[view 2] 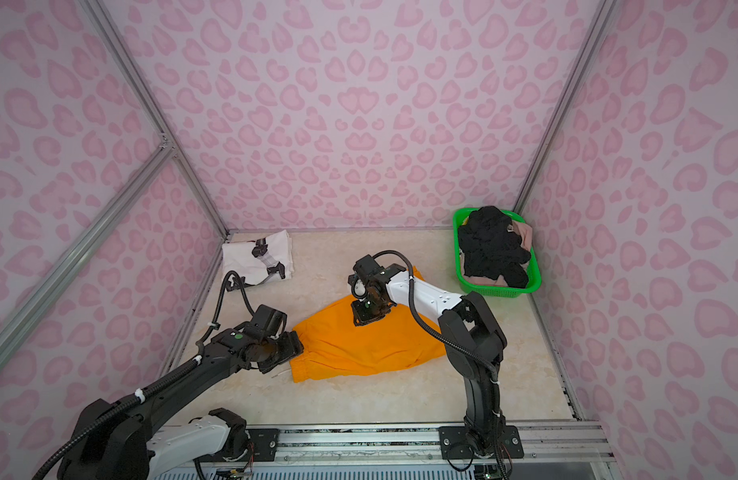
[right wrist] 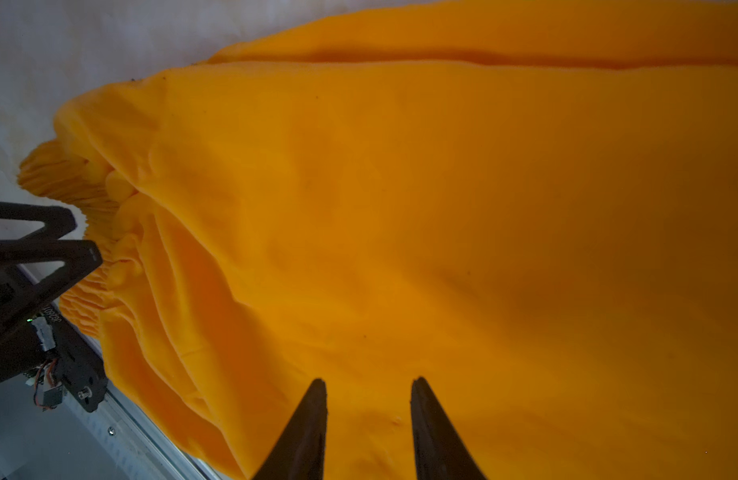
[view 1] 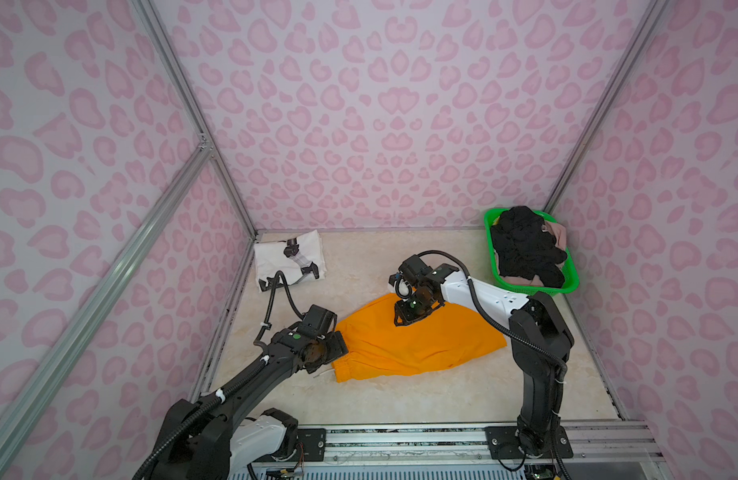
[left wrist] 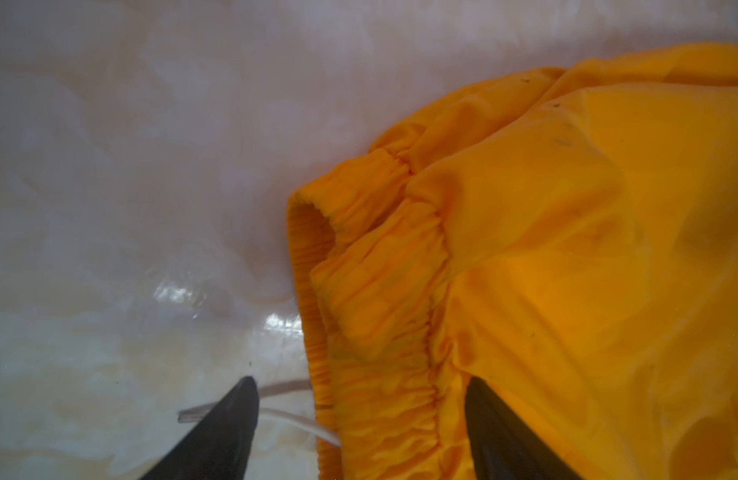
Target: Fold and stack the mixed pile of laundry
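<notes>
Left claw (left wrist: 359, 380), closest in the left wrist view: stands wide apart, astride the waistband (left wrist: 380, 291) of the shorts (view 1: 417, 345). One side is over bare counter (view 1: 400, 399) by the white drawstring (left wrist: 301, 424), the other over orange cloth. Nothing is clamped.

Right claw (right wrist: 367, 380): a narrow gap between the tips, which hover above the cloth near the far edge of the shorts, about mid-length. No fold shows between the tips, so I read it as not gripping.

Shorts: spread mid-counter, waistband toward the left edge, legs toward the right edge. The cloth is mostly smooth, with creases bunched behind the waistband.

T-shirt (view 1: 288, 257): folded, at the far left corner. Basket (view 1: 488, 232): at the far right corner, holding the black piece (view 1: 521, 245) and the beige piece (view 1: 556, 232).

Judgement: the step in hand is folding the shorts, with two garments left to do.

To do it well:
- Close the left claw on the whole waistband, all layers, leaving the drawstring out of the bite.
- Set the right claw down as an anchor on the fold line, or let it pinch the far edge at the same time, so the cloth does not slide on the glossy counter.
- Lift low and carry the waistband across toward the hems, edges matched.
- Let go only once the cloth lies flat.

Risk: gripping a single layer would open the shorts up.
</notes>
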